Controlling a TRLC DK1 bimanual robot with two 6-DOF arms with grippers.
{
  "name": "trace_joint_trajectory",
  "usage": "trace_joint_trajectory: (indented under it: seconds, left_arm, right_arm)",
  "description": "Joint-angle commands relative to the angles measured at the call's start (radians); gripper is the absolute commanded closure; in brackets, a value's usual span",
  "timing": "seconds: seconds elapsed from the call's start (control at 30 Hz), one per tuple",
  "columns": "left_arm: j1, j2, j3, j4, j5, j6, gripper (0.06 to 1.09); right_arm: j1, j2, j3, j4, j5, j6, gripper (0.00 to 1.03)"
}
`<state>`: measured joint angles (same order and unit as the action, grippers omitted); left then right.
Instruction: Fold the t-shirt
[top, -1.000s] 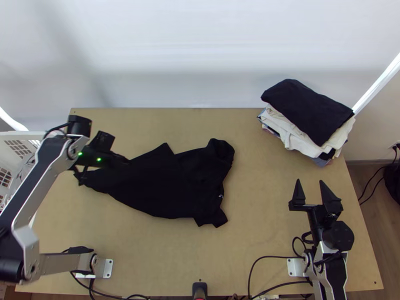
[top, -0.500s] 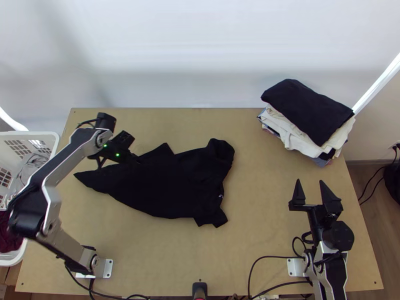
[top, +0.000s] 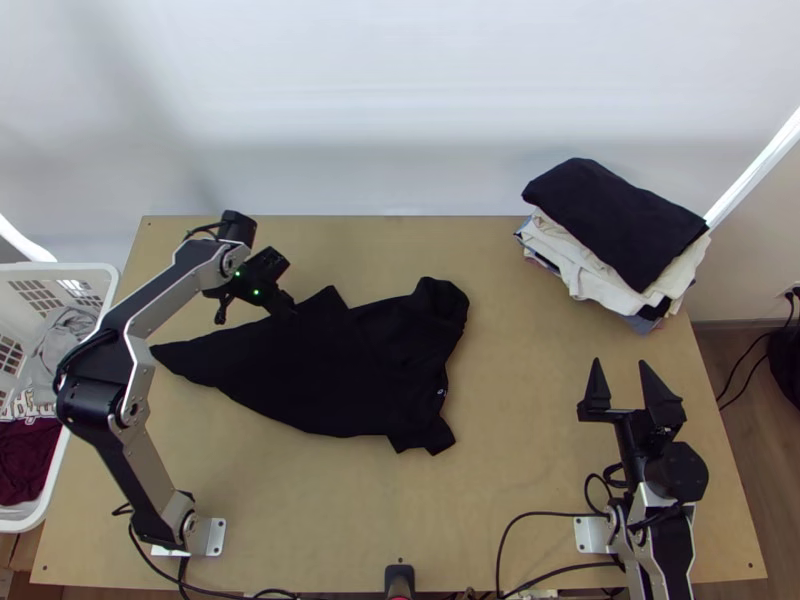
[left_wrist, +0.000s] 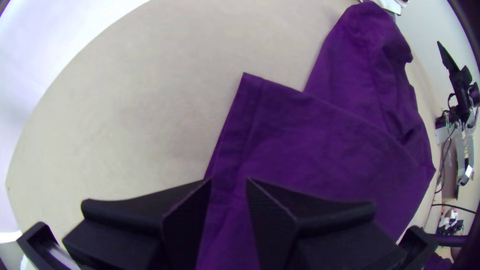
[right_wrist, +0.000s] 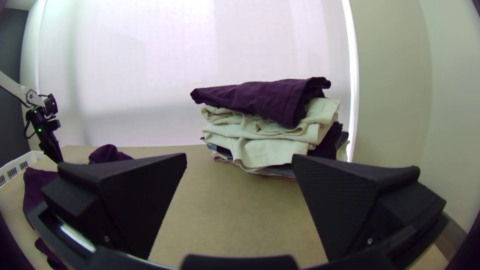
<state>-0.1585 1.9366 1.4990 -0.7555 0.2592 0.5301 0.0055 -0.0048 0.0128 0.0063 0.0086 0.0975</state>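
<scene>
Find the dark t-shirt (top: 340, 365) left of centre in the top view, lying loosely spread on the light wooden table (top: 520, 470), tapering to a point toward the frame's left, peaked along its upper edge, bunched at its upper right and ending in a small flap at its lower right. At the upper left, near that upper edge, see the left gripper (top: 255, 312) with fingers apart and nothing clamped between them. In the left wrist view, find the same fingers at the bottom of the picture, parted by a narrow gap, with cloth beyond; see a squared corner of the shirt at the upper middle. Cannot tell whether touching the cloth. At the lower right of the top view, see the right gripper (top: 620, 364), with fingers wide apart and pointing up the frame, holding nothing, well apart from the shirt. At the upper right, find a stack of folded clothes (top: 610, 290), topped by a dark folded piece (top: 610, 215) over cream ones. At the left edge, see a white basket (top: 108, 275), with grey and dark red cloth inside.
</scene>
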Motion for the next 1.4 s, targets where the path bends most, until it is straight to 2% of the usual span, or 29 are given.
trace_joint_trajectory:
  seconds: [0.0, 0.47, 0.5, 0.53, 0.57, 0.6, 0.63, 0.7, 0.87, 1.13, 1.37]
  left_arm:
    - [-0.012, 0.036, 0.007, -0.001, -0.040, 0.057, 0.68]
    - [-0.010, 0.105, 0.000, -0.013, -0.083, 0.091, 0.68]
    - [-0.010, 0.105, -0.005, -0.019, -0.083, 0.091, 0.70]
    - [-0.010, 0.104, -0.008, -0.018, -0.081, 0.091, 0.81]
    - [-0.010, 0.101, -0.008, -0.010, -0.078, 0.088, 0.98]
    - [-0.010, 0.093, -0.005, 0.002, -0.075, 0.079, 1.04]
    - [-0.007, 0.082, 0.000, 0.002, -0.071, 0.068, 1.05]
    - [-0.004, 0.035, 0.015, 0.007, -0.046, 0.027, 1.05]
    - [0.034, -0.145, 0.098, 0.074, -0.023, -0.214, 1.05]
    - [0.106, -0.447, 0.038, 0.087, -0.025, -0.397, 1.05]
    - [0.206, -0.547, -0.025, 0.087, -0.032, -0.548, 1.05]
  right_arm:
    - [0.001, 0.003, -0.004, -0.020, 0.008, 0.007, 0.05]
    - [0.001, 0.003, -0.004, -0.020, 0.008, 0.007, 0.05]
    - [0.001, 0.003, -0.004, -0.020, 0.008, 0.007, 0.05]
    - [0.001, 0.003, -0.004, -0.020, 0.008, 0.007, 0.05]
    - [0.001, 0.003, -0.004, -0.020, 0.008, 0.007, 0.05]
    - [0.001, 0.003, -0.004, -0.020, 0.008, 0.007, 0.05]
    - [0.001, 0.003, -0.004, -0.020, 0.008, 0.007, 0.05]
    - [0.001, 0.003, -0.004, -0.020, 0.008, 0.007, 0.05]
    - [0.001, 0.003, -0.004, -0.020, 0.008, 0.007, 0.05]
    - [0.001, 0.003, -0.004, -0.020, 0.008, 0.007, 0.05]
    - [0.005, 0.003, -0.004, -0.020, 0.008, 0.007, 0.05]
